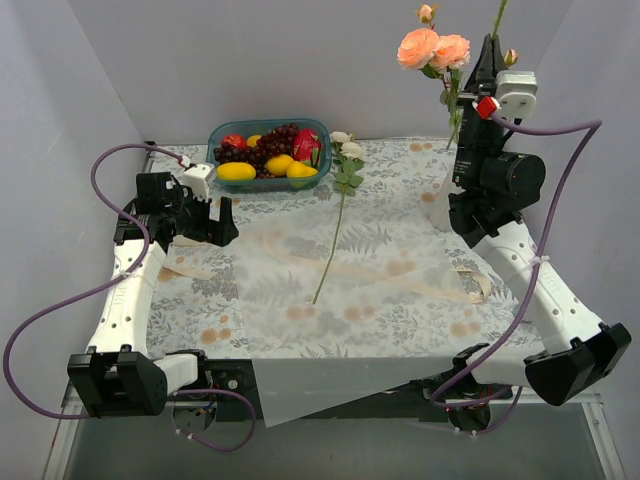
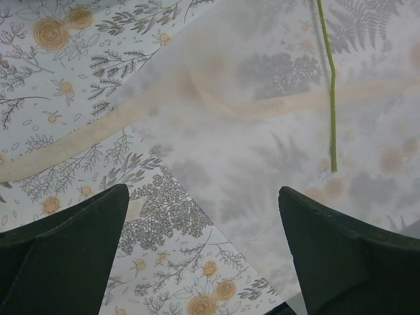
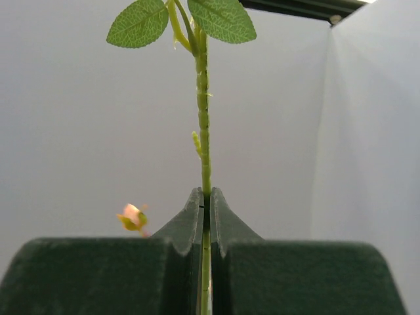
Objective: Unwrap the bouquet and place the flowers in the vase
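Up high, the right fingers [image 3: 197,216] are pressed shut on a green stem [image 3: 204,125] that rises straight out of the slit between them. Two leaves [image 3: 139,23] spread above the tips, and a small pink bud [image 3: 132,216] shows off to one side, farther back. Seen from above, these fingers [image 1: 488,58] point upward, well clear of the bench [image 1: 400,165], with the peach roses [image 1: 435,48] just beside their tips.

The left fingers [image 2: 79,243] stand wide apart with nothing between them, hanging well above the white paper [image 2: 249,131], which lies spread flat on the flower-print cloth. The paper's edge runs out ahead of the gap between the two tips. A cream ribbon [image 2: 65,141] crosses the cloth ahead of one tip and shows on through the paper. Ahead of the other tip, apart from it, lies the cut end of the loose rose [image 2: 331,98] on the paper. From above, the left fingers [image 1: 222,215] sit beside the paper's edge, and the loose rose [image 1: 345,148] stretches away from them, its cream bloom next to the blue bowl of fruit [image 1: 268,150]
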